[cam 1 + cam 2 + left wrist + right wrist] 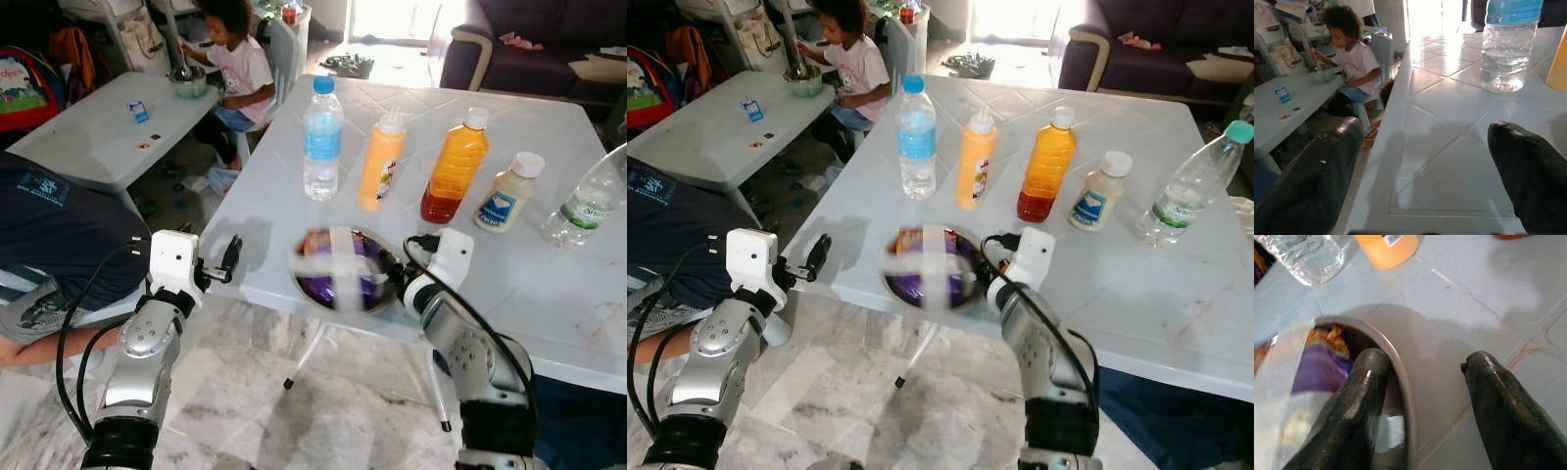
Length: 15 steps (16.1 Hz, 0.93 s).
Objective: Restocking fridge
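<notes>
A round bowl (343,269) with purple contents, open-topped with strips of white tape across it, sits at the front edge of the white table (529,284). My right gripper (1422,362) is open and straddles the bowl's rim (1400,377), one finger inside and one outside over the tabletop. Behind the bowl stand a blue-capped water bottle (322,142), an orange squeeze bottle (381,162), a juice bottle (455,168) and a white jar (508,193). A second water bottle (586,201) leans at the far right. My left gripper (227,259) is open at the table's left edge with nothing between its fingers.
A child (240,69) sits at a low white table (98,132) at the back left. A person in a dark shirt (59,235) bends close beside my left arm. A dark sofa (529,39) stands at the back right. Table legs (304,357) reach the tiled floor.
</notes>
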### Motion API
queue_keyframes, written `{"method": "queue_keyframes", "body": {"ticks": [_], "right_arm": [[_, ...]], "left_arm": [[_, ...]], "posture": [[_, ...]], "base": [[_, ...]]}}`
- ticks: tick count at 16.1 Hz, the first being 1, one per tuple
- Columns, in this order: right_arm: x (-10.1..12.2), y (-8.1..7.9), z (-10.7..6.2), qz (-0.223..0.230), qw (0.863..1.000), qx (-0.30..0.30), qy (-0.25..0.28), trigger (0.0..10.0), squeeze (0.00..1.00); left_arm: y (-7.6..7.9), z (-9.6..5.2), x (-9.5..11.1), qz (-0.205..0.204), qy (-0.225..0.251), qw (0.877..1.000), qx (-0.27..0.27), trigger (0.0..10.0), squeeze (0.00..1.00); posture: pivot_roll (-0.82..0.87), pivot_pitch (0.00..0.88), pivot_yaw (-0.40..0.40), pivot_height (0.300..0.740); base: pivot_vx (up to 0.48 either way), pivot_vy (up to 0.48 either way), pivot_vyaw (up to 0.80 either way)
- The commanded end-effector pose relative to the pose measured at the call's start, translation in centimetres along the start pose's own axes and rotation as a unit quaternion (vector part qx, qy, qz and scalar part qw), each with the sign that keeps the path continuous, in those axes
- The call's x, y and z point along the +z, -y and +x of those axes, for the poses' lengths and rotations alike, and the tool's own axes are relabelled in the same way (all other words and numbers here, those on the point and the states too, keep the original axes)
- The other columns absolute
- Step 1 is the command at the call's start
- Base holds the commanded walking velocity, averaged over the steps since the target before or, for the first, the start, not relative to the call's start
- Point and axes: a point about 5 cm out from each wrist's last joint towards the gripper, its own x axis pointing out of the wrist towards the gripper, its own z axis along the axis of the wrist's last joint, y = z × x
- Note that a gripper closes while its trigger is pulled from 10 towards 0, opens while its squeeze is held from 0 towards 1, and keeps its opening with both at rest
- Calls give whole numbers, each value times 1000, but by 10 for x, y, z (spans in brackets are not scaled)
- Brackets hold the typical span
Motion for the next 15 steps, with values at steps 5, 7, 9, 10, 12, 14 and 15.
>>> {"method": "queue_keyframes", "body": {"ticks": [5,7,9,10,12,14,15], "right_arm": [[5,4,4,17,1000,-22,3,10000,0],[6,0,4,25,1000,-17,3,10000,0],[2,-8,1,22,1000,14,-15,10000,0],[-1,-9,-1,9,999,22,-29,10000,0],[1,-9,-3,-28,998,36,-33,10000,0],[1,-9,-3,-40,997,51,-46,10000,0],[4,-2,-2,-42,997,45,-49,10000,0]], "left_arm": [[-4,2,4,6,9,1000,7,10000,0],[-3,1,5,7,10,1000,7,10000,0],[-3,2,5,6,11,1000,7,10000,0],[-3,2,5,6,11,1000,7,10000,0],[-3,1,5,6,11,1000,8,10000,0],[-2,2,5,6,11,1000,7,10000,0],[-2,2,5,5,11,1000,7,10000,0]], "posture": [[3,48,6,740],[3,48,6,740],[3,50,4,740],[2,50,4,740],[-1,50,4,740],[-4,49,3,740],[-3,48,-1,740]], "base": [[0,0,0],[0,0,0],[0,0,0],[0,0,0],[0,0,0],[0,0,0],[0,0,0]]}}
